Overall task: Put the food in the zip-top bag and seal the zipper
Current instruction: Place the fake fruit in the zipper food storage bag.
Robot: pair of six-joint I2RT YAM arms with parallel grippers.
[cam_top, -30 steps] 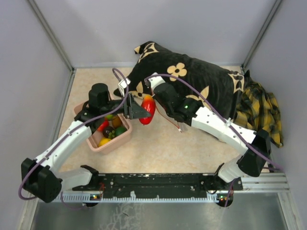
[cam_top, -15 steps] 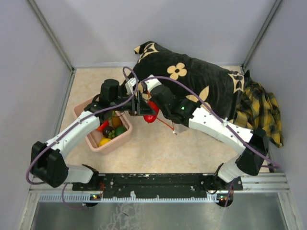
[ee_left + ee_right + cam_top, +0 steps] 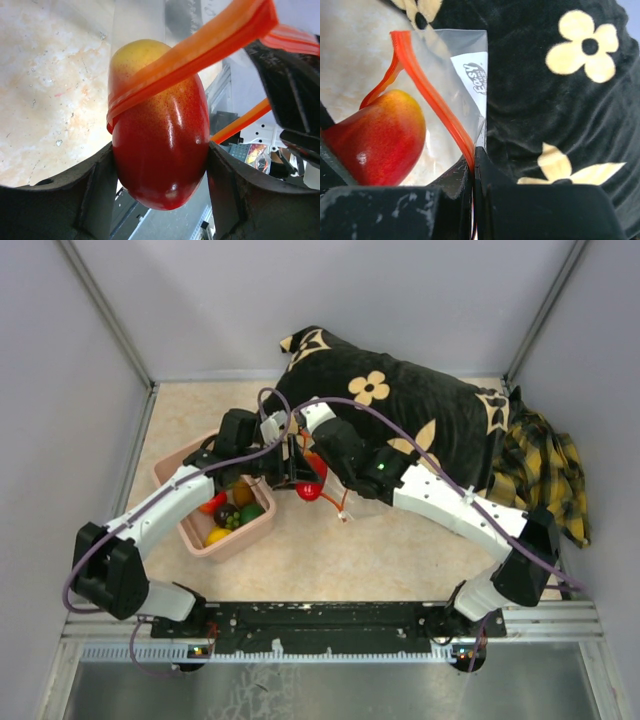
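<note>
My left gripper (image 3: 300, 478) is shut on a glossy red-and-yellow toy fruit (image 3: 311, 481), clamped between both fingers in the left wrist view (image 3: 160, 145). My right gripper (image 3: 318, 452) is shut on the edge of the clear zip-top bag (image 3: 466, 65) and holds it off the table. The red-orange zipper (image 3: 200, 50) crosses the fruit's yellow end, and a second strip runs behind it. In the right wrist view the fruit (image 3: 380, 135) sits at the bag's open mouth, beside the zipper (image 3: 430, 90) pinched in my right gripper (image 3: 474, 165).
A pink tub (image 3: 196, 532) at the left holds more toy food (image 3: 236, 511). A black flowered cushion (image 3: 400, 400) lies behind the grippers, with a yellow plaid cloth (image 3: 540, 470) to its right. Grey walls enclose the table.
My left gripper lowered the fruit at the bag mouth. My right gripper shifted slightly with the bag, which now hangs lower.
</note>
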